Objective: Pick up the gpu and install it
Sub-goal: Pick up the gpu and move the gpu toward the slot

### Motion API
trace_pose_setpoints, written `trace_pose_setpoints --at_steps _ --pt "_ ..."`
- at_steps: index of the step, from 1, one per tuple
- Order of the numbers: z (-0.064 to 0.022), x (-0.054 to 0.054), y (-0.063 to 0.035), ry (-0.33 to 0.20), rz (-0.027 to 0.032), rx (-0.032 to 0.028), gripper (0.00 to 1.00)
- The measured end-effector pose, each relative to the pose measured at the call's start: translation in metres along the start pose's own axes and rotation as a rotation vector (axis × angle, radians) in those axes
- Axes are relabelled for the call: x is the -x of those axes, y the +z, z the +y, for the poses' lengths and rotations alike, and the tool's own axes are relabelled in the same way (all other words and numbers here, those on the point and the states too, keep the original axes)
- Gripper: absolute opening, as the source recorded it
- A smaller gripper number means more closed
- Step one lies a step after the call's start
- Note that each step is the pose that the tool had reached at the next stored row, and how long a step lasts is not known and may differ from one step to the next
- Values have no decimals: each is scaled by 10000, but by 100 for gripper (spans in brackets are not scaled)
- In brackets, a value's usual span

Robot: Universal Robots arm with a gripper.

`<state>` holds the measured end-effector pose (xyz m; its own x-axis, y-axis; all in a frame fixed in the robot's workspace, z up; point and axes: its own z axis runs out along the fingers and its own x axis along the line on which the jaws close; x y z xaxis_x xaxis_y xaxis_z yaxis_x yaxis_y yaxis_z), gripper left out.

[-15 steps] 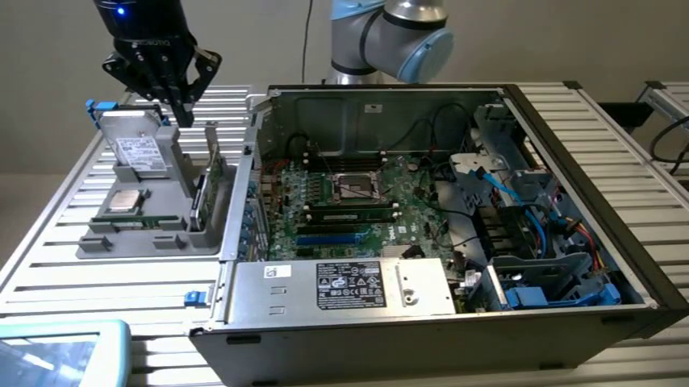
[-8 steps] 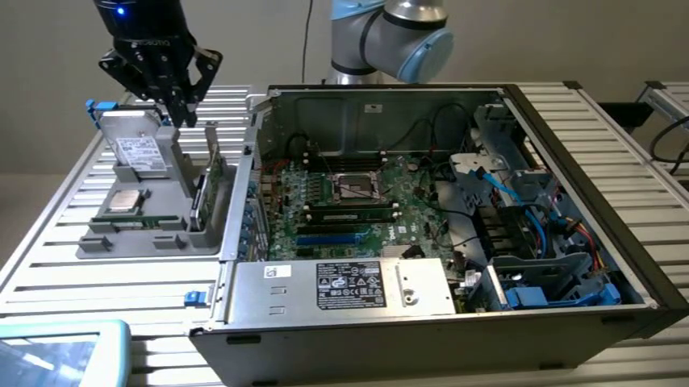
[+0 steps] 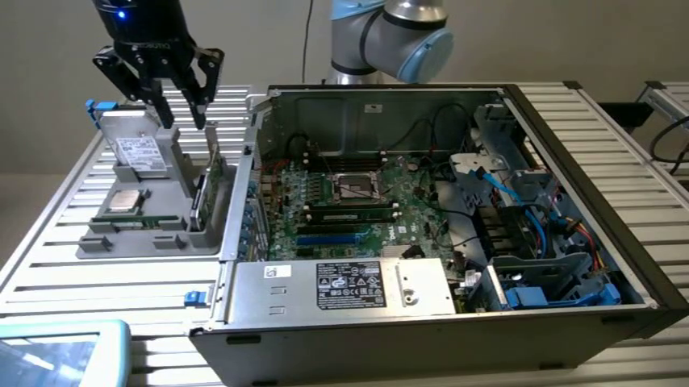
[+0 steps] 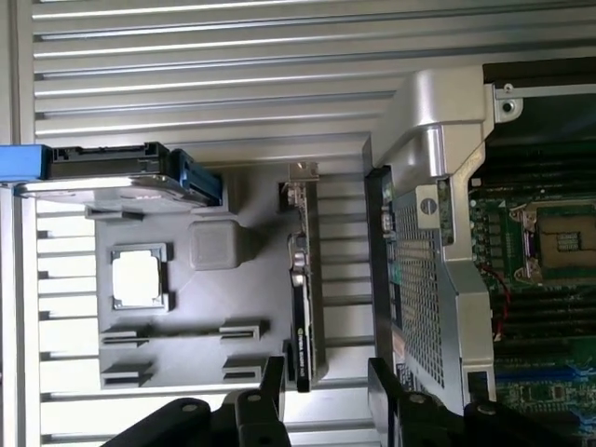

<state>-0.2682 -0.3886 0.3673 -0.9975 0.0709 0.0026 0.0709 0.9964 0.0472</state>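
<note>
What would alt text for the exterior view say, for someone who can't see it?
A robot arm's end effector hangs with its fingers open above a graphics card standing on edge in a grey parts tray. To the tray's side, on the exterior view's right, an open computer case lies on a slatted metal table, its green motherboard exposed.
</note>
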Motion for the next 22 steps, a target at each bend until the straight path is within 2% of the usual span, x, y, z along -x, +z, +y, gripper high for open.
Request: trace_pose_setpoints --at_steps 7,10,15,22 --pt "-9 -54 127 1 -1 1 48" --pt "-20 -55 141 1 3 2 48" --pt "-25 -61 228 0 -25 8 48" --pt "-22 -120 357 31 -33 9 48"
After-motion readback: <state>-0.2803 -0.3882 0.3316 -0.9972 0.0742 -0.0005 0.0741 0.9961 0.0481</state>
